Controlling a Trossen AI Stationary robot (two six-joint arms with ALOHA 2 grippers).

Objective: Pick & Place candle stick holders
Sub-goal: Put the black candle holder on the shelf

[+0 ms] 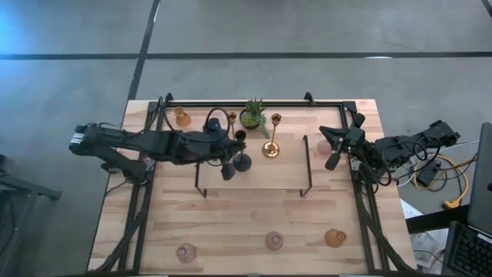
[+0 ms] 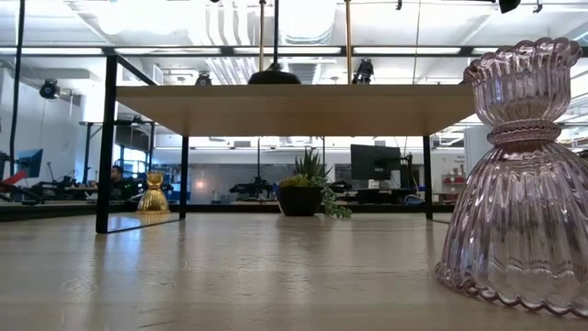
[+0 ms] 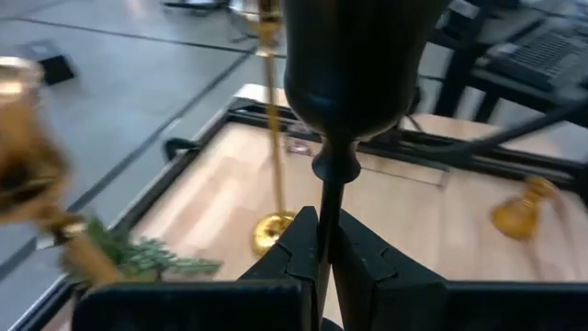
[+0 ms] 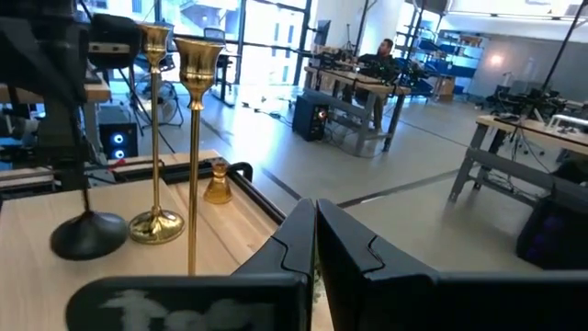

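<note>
A slim black candle stick holder stands upright on the raised wooden shelf at mid-table, with my left gripper shut on it. Its base looks set on the shelf top. Beside it stand two tall gold holders and a potted plant. An amber glass holder sits at the far left. Two pink glass holders and an amber one stand along the near edge. My right gripper hovers shut at the shelf's right end, holding nothing. My left gripper pinches the black holder's thin stem between its two fingers, a little below the cup. The fingers come from the table's left, slanting slightly down, and lie across the stem. The holder stays upright.
The shelf's black metal frame and the table's rails border the work area. Another pink glass holder sits near the right gripper. Bare wood lies between the shelf and the near-edge row. A person sits far off in the room.
</note>
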